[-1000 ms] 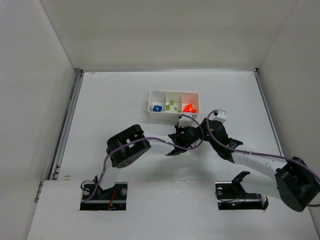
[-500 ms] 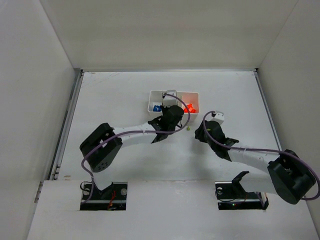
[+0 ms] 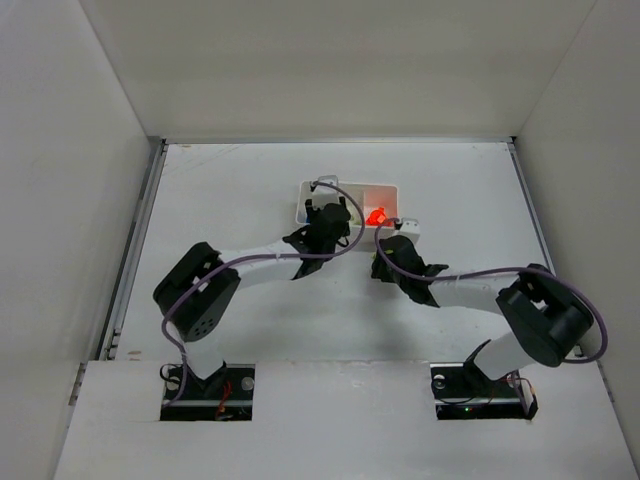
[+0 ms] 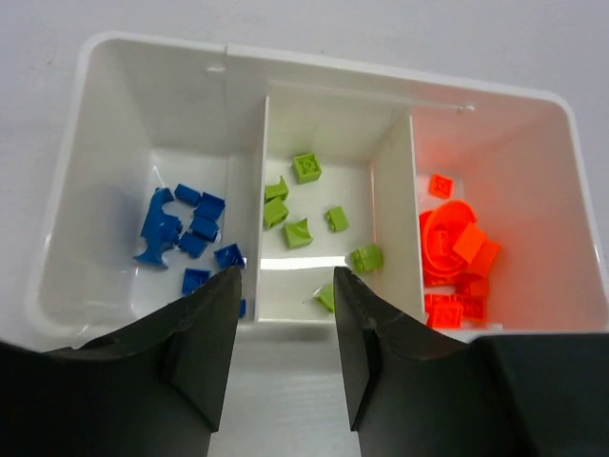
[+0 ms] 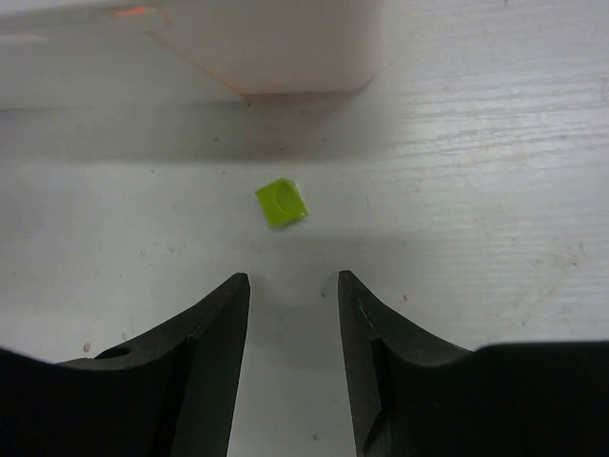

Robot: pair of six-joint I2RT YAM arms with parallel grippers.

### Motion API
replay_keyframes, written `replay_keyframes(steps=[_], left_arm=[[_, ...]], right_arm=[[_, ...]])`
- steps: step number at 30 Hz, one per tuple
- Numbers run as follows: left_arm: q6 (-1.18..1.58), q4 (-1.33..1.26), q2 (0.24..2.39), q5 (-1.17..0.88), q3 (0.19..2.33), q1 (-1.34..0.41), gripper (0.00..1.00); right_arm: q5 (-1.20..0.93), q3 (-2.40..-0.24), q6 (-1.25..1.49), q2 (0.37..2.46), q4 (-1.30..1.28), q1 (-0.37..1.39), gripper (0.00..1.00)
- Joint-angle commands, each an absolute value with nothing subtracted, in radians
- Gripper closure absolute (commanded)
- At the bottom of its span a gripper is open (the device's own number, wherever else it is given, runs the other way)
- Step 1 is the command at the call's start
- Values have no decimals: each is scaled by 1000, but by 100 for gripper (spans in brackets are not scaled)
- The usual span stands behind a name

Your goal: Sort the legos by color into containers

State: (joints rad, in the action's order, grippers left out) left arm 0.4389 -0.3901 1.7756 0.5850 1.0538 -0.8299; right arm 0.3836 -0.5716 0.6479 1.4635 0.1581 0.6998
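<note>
Flat, lightly scuffed white tabletop (image 3: 230,190), plain white enclosure walls (image 3: 330,60) on three sides, grey metal rail (image 3: 135,250) along the tabletop's left edge, white panel (image 3: 340,420) across the near edge

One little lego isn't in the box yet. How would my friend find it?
Look for the white tray on the table. Just outside the corner of its orange end, right in front of the open right gripper, lies a tiny yellow-green lego. It's the only one seen lying on the table instead of inside the tray.

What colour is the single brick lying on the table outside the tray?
Yellow-green; the brick shows best in the right wrist view.
</note>
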Motion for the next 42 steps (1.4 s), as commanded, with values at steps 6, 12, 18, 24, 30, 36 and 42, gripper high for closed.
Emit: replay_keyframes(steps=[6,12,18,24,30,36,42], left_arm=[[524,-494,1453,600,737,-866,56],[592,-488,1313,595,557,-838,55],[606,-474,1197,589,462,-806,54],[627,-433,1059,580,384,-763,45],[664,-417,973,546,310,-685,29],[664,-403,891,560,250,-650,17],[663,-384,804,583,196,-590,0]], right_arm=[[495,-706,644,1612,138,712,54],[531,-747,661,1664,109,722,64],[583,-747,683,1678,98,755,84],[606,-666,722,1469,23,860,90],[594,-797,648,1350,-28,878,89],[535,-1024,514,1538,95,773,88],[462,-1201,534,1765,156,699,67]])
